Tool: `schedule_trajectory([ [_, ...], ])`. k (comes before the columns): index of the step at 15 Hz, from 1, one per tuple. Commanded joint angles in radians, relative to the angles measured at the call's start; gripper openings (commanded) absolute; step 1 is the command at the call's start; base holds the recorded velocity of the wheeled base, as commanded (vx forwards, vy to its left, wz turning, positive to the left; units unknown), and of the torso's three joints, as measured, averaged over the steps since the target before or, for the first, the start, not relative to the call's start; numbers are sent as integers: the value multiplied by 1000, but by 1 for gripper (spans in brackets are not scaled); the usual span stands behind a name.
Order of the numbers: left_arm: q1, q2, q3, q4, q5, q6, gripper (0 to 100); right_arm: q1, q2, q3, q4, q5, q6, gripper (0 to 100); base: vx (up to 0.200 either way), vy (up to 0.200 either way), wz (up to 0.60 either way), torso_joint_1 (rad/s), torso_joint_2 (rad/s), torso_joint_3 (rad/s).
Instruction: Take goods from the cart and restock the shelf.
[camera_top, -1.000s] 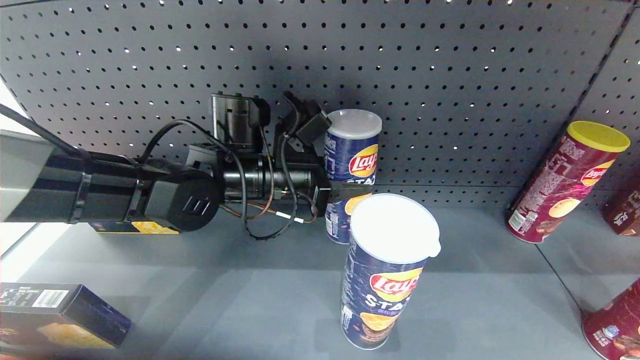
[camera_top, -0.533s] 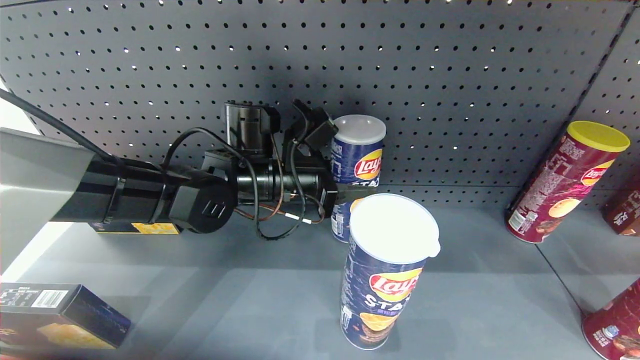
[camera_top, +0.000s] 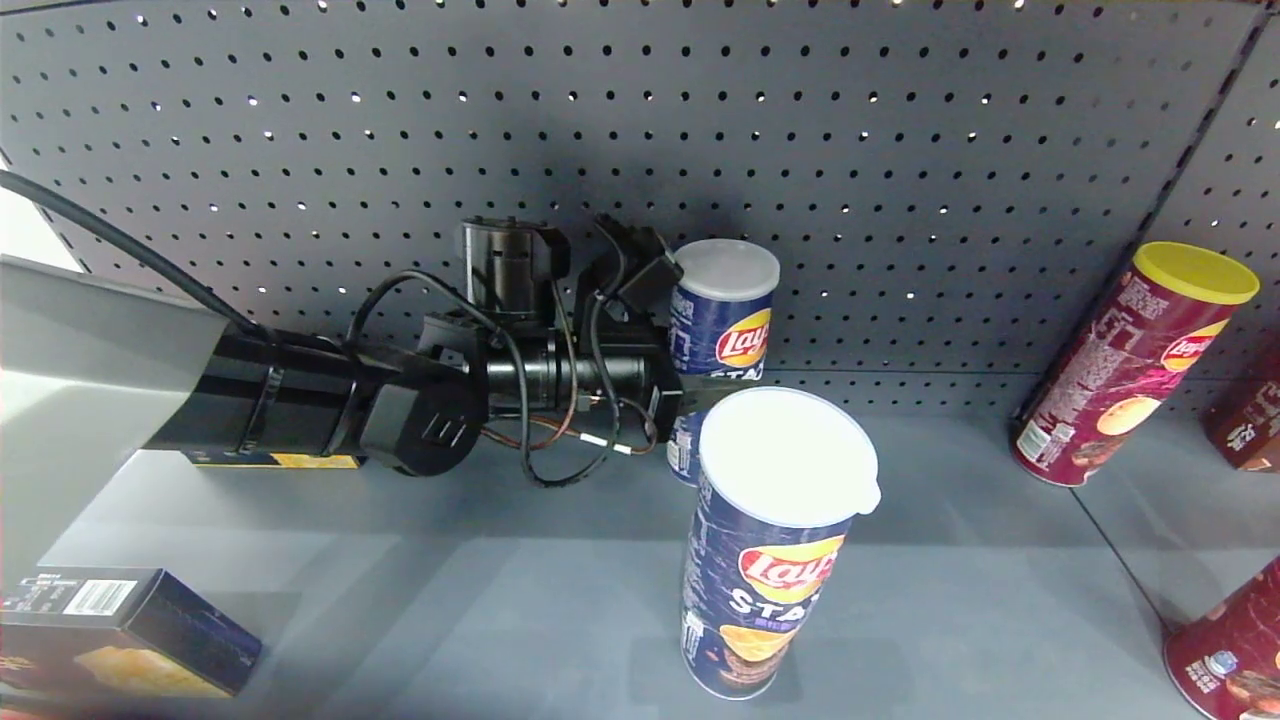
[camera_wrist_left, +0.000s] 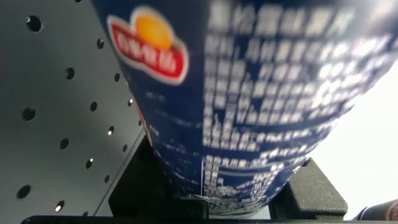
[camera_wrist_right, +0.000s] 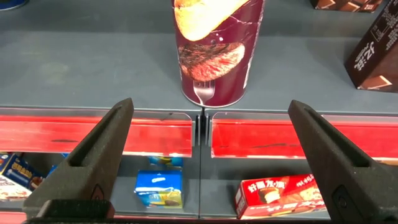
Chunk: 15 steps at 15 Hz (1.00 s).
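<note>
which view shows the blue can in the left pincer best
Head view: the blue can shows lid and body, upright by the pegboard, left pincer gripping its side. The left wrist view gives a close patch of its label. The right wrist view faces a maroon can.

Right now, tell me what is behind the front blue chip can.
A second blue can, gripped by the left claw, close to the pegboard wall. The front can covers most of its base; whether it touches the shelf cannot be seen.
</note>
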<state>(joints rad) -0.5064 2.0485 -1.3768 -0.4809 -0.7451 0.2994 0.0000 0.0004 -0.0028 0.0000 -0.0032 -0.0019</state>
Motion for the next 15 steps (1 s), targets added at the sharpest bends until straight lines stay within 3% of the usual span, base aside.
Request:
schedule_trajectory([
  [1,0,1,7,2,1,4,0,0,0,0,0,0,0,100,0,0,0,0,0,0],
  [2,2,1,16,-2,3,12,100,0,0,1,0,0,0,100,0,0,0,0,0,0],
  [7,11,-42,73,-5,3,14,100,0,0,1,0,0,0,100,0,0,0,0,0,0],
  [11,43,-148,176,-10,9,15,100,0,0,0,0,0,0,100,0,0,0,0,0,0],
  [15,46,-174,219,-10,81,29,100,0,0,0,0,0,0,100,0,0,0,0,0,0],
])
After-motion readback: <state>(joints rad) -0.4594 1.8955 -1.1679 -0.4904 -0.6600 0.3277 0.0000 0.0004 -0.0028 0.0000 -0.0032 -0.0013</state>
